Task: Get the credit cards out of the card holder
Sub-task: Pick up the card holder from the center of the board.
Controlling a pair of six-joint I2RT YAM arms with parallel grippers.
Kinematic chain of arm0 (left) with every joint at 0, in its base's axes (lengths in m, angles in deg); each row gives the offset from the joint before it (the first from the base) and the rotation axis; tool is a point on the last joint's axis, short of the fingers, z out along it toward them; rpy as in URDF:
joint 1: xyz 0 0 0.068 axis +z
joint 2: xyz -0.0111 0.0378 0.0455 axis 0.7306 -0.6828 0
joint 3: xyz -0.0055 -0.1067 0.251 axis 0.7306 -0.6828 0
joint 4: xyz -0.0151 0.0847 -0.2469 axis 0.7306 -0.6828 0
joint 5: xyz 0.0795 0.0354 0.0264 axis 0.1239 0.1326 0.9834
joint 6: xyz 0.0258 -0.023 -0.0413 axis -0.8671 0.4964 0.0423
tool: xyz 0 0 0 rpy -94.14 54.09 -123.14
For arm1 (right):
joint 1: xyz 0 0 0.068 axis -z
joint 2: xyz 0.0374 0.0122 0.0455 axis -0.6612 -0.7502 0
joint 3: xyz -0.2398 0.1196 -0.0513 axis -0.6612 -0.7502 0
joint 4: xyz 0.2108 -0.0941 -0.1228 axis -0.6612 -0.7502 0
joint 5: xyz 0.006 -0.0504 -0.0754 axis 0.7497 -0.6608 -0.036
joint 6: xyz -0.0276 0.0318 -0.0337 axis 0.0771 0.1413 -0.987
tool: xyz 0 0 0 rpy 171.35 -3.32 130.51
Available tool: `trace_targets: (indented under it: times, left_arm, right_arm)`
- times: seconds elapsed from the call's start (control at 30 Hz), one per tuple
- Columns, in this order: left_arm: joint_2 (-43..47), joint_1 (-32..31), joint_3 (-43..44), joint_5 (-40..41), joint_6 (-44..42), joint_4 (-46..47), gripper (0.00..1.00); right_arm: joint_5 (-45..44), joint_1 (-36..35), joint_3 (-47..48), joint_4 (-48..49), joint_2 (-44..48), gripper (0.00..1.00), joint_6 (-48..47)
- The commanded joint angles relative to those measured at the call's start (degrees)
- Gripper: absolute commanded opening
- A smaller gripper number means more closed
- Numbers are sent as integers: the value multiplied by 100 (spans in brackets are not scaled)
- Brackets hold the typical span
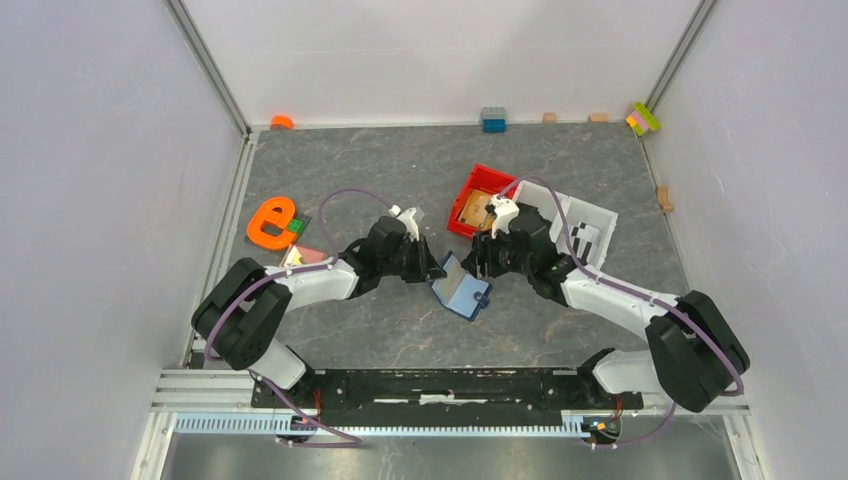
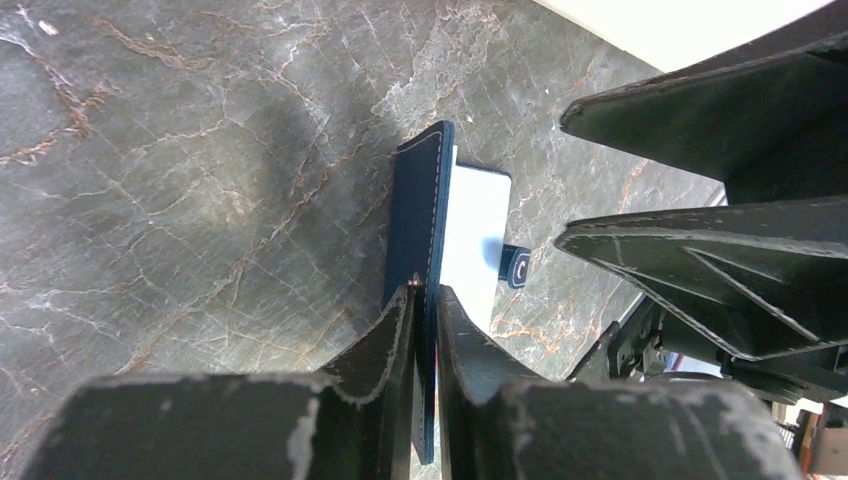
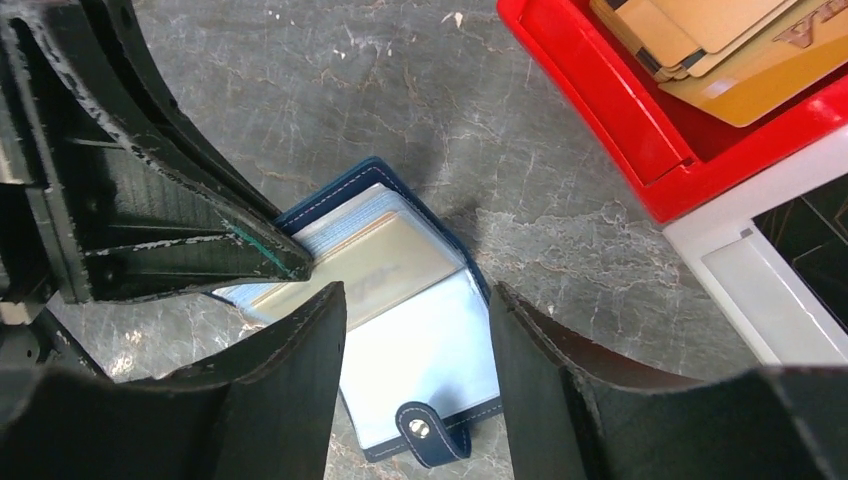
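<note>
Now | card holder (image 1: 461, 287) lies open on tabletop (image 1: 400, 170) | left fingers (image 2: 385, 345) clamped on its raised cover | right fingers (image 3: 295, 370) spread, empty, over top credit card (image 3: 372, 262) | tip: pinch card's free edge, slide along pocket, hold cover pinned
</note>
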State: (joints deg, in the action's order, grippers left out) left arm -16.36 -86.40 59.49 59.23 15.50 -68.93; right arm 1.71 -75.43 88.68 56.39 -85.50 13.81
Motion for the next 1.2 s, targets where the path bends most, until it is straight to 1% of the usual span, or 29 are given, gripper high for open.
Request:
trace_targets:
  times: [0.0, 0.03, 0.1, 0.17, 0.3, 0.37, 0.4, 0.43, 0.47, 0.5, 0.6, 0.73, 0.9, 1.17]
  left_arm:
    - [74, 18, 231, -270, -206, 69, 14]
    - [79, 15, 225, -283, -206, 69, 12]
    - [96, 15, 227, -289, -195, 82, 8]
    - [129, 31, 209, -192, -177, 55, 4]
    - [283, 113, 119, 61, -127, -36, 2]
    - [416, 121, 58, 174, -131, -36, 2]
    - [493, 131, 26, 249, -129, -36, 2]
    - [583, 129, -18, 336, -139, -48, 2]
    - [669, 131, -53, 422, -151, -64, 2]
    - [769, 132, -90, 513, -162, -86, 2]
    - [959, 125, -139, 745, -205, -182, 2]
    - [930, 132, -125, 747, -224, -212, 2]
    - [687, 130, -9, 520, -219, -212, 2]
    - [432, 92, 88, 52, -230, -70, 3]
  right_arm:
    - [151, -74, 385, -224, -324, 58, -226]
    - [142, -85, 436, -285, -387, 55, -250]
    - [124, -107, 509, -346, -508, 47, -273]
    - [120, -111, 559, -397, -582, 43, -283]
    - [72, -145, 569, -380, -644, 34, -302]
    - [51, -169, 586, -363, -722, 24, -305]
    - [36, -188, 594, -358, -779, 14, -304]
    - [30, -205, 619, -353, -851, 7, -305]
    - [40, -223, 646, -340, -944, 2, -290]
    - [61, -238, 664, -318, -1026, 0, -268]
    - [254, -252, 650, -87, -1276, 0, -165]
    - [500, -251, 654, 156, -1544, 0, -103]
    - [527, -248, 727, 181, -1792, 0, -82]
    - [803, -251, 701, 355, -1838, 0, -73]
